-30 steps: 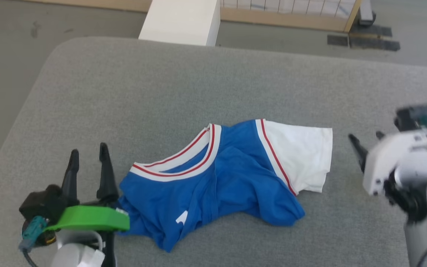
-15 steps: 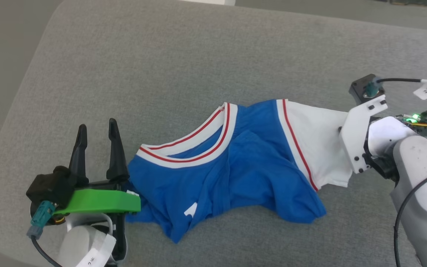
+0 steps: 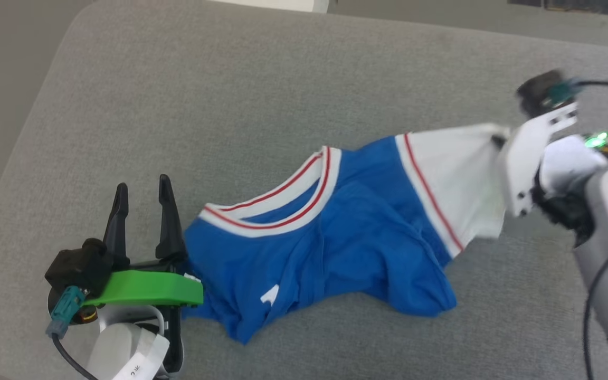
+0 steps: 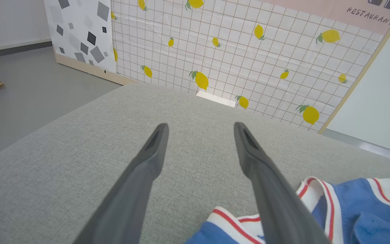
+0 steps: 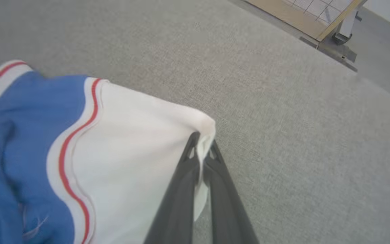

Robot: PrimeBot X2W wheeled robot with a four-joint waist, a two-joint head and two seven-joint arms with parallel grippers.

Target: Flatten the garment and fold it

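The garment [image 3: 335, 248] is a bright blue jersey T-shirt with a white, red-striped collar, lying crumpled on the grey cushion. Its white sleeve [image 3: 454, 174] is lifted and stretched to the right. My right gripper [image 5: 201, 140] is shut on the sleeve's corner, the white cloth [image 5: 141, 135] pinched between the two dark fingertips. In the head view its fingers are hidden behind the white wrist plate [image 3: 528, 158]. My left gripper [image 3: 143, 187] stands open just left of the collar [image 4: 311, 193], touching nothing, its fingers [image 4: 154, 149] wide apart over bare cushion.
The grey cushion [image 3: 230, 95] has rounded edges, with grey floor to the left and beyond. A wall panel with a lemon print [image 4: 249, 51] stands past the far edge. A wooden-framed partition foot [image 5: 344, 23] stands off the cushion's far right.
My right gripper reached in, shut on the white sleeve's corner and pulled it up and to the right. The head camera tilted down. The left gripper stayed open in place.
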